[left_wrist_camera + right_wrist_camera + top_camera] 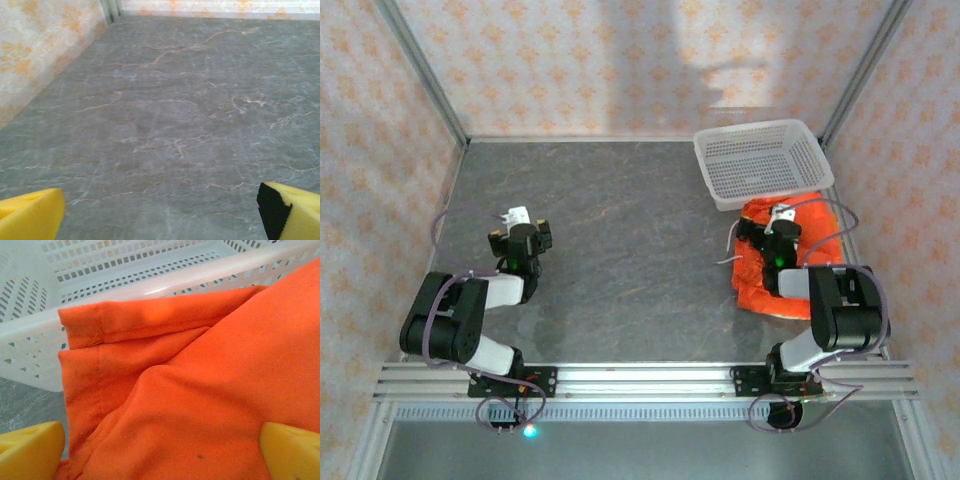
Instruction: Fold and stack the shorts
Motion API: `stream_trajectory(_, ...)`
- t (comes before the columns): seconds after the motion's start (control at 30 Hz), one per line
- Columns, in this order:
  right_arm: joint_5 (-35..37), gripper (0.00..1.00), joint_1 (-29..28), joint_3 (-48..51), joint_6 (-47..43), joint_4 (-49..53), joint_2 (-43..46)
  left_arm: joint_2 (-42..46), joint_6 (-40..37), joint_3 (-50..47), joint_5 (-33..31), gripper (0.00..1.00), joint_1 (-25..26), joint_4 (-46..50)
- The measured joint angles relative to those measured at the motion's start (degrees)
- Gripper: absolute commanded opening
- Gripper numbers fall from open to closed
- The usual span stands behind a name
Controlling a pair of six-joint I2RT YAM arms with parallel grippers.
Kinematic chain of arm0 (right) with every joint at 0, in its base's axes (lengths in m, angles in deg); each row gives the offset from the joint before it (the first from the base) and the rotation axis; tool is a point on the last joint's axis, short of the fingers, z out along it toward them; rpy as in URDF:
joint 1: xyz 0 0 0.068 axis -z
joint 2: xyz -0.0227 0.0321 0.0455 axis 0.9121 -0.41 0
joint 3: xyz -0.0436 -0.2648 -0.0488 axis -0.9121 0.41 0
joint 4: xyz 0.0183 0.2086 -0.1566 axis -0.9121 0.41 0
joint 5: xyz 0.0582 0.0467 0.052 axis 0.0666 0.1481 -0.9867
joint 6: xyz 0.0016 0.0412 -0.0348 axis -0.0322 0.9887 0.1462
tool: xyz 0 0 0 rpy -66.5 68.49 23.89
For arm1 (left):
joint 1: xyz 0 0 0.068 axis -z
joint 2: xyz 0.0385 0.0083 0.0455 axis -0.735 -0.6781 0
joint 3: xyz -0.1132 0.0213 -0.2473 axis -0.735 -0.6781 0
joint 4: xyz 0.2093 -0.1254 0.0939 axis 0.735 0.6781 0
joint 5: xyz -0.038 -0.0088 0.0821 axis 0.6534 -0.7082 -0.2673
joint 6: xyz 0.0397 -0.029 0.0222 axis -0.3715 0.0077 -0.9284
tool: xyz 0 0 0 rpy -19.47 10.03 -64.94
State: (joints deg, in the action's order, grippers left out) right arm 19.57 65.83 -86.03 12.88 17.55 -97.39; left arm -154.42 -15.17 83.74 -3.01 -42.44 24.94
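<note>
Bright orange shorts (758, 288) lie in a rumpled heap on the right side of the table, just in front of the basket. My right gripper (782, 218) hovers over the heap with its jaws wide apart. In the right wrist view its yellow fingertips (30, 450) flank the orange cloth (200, 390), and nothing is pinched between them. A folded hem edge of the cloth lies against the basket wall. My left gripper (517, 218) stands open over bare table on the left; its yellow fingertips (30, 215) are far apart with only grey surface between them.
A white mesh basket (760, 160) stands at the back right, its rim (165, 282) touching the shorts. The grey marbled table (630, 240) is bounded by patterned walls at the left, back and right. The right arm's body covers the heap's near part.
</note>
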Motion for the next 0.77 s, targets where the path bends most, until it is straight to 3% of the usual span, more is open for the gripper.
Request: stream_trajectory(0.77, 2.0, 0.99, 0.0, 0.0, 0.2, -0.7, 0.0, -0.8, 0.0, 0.2, 2.3, 1.00, 0.0, -0.5)
